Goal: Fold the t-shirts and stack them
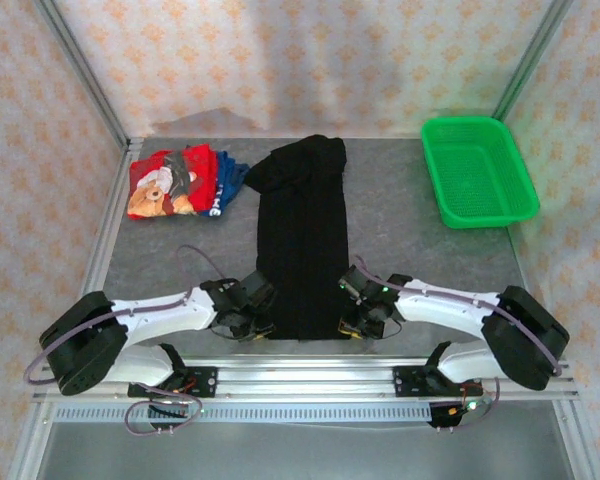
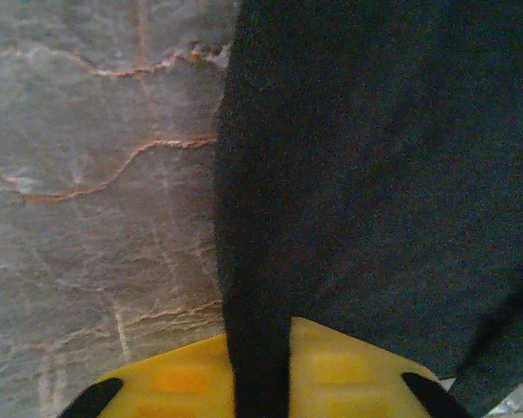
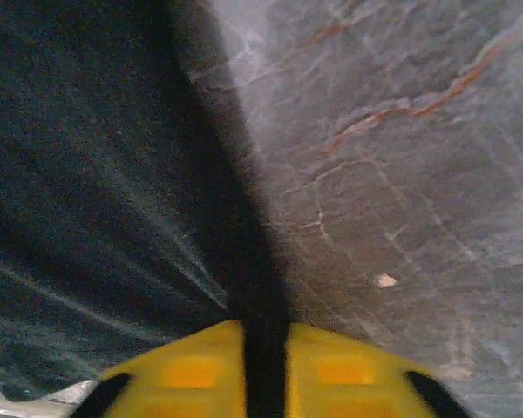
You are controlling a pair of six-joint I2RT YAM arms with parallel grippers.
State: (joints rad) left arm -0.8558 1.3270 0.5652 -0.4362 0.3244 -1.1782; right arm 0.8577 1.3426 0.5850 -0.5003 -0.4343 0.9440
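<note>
Lying lengthwise on desk [image 1: 430, 285], centre: black t-shirt [image 1: 302, 240], narrow strip. Left jaws clenched on its near-left edge; right jaws clenched on its near-right edge. Red tee [image 1: 175, 178], blue tee [image 1: 232, 180] touching, far left. Risk: thin pinch slipping out on lift; uneven pull skewing the fold.

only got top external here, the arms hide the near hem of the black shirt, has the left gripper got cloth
Observer: Yes, the left wrist view has the left gripper shut on an edge of the black t-shirt, the fold pinched between the yellow fingers.
Operator: and the right
Observer: The right wrist view has the right gripper shut on the opposite edge likewise.
Operator: anything loose near it
Observer: A small pale speck lies on the table beside that edge.
</note>
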